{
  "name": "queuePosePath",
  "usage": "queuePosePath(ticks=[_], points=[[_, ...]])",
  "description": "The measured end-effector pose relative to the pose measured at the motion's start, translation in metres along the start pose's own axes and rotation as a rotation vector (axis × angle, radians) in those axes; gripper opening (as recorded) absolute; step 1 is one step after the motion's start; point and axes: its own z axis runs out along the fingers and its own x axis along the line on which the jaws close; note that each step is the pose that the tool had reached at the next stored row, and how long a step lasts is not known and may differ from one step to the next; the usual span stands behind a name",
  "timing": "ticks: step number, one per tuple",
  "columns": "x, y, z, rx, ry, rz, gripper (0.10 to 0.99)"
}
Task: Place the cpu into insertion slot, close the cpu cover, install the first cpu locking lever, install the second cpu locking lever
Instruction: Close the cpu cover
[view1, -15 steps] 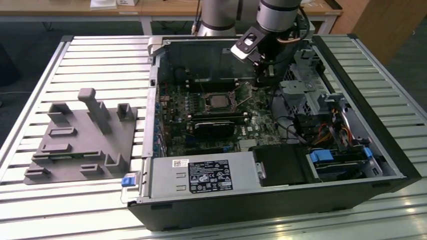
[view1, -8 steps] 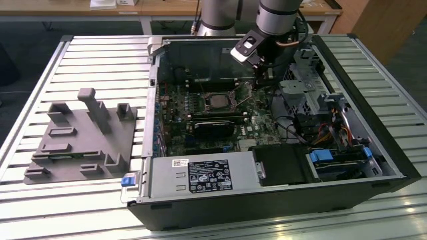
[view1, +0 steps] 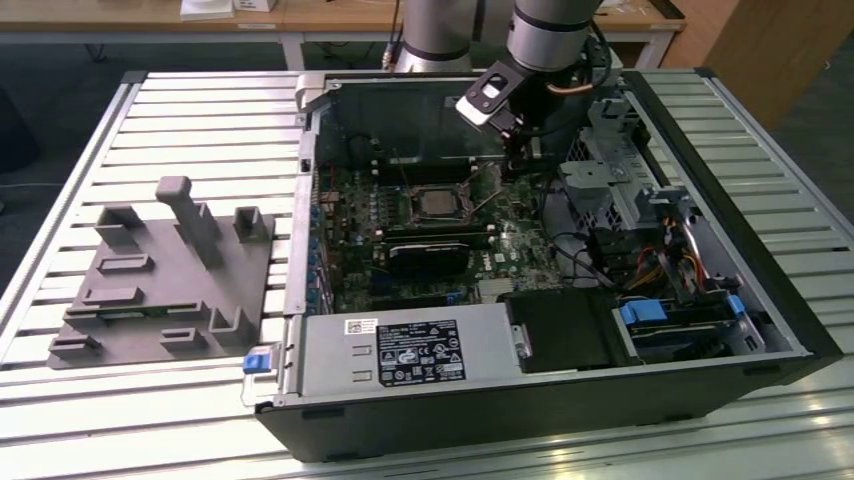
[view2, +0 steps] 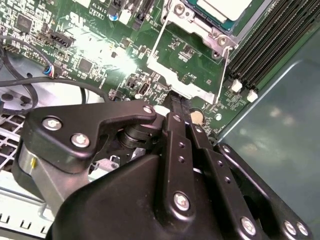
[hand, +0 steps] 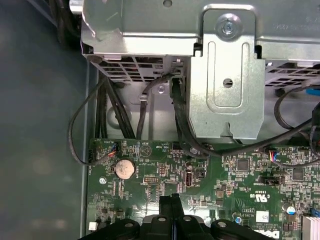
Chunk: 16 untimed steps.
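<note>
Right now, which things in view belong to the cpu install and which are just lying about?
Job:
cpu, in the insertion slot
cpu cover, beside the cpu, not over it
gripper, shut, near the cover

Just there:
grey fixture
power supply
black card
drive cage
coin cell
cables
</note>
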Motion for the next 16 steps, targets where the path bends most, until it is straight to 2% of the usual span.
queuePosePath(ticks=[7, 16], points=[[0.0001, -0.0056, -0.0001, 0.0, -0.0002, 0.0, 0.114], [0.0003, -0.0191, 0.0, 0.0, 0.0, 0.0, 0.114]])
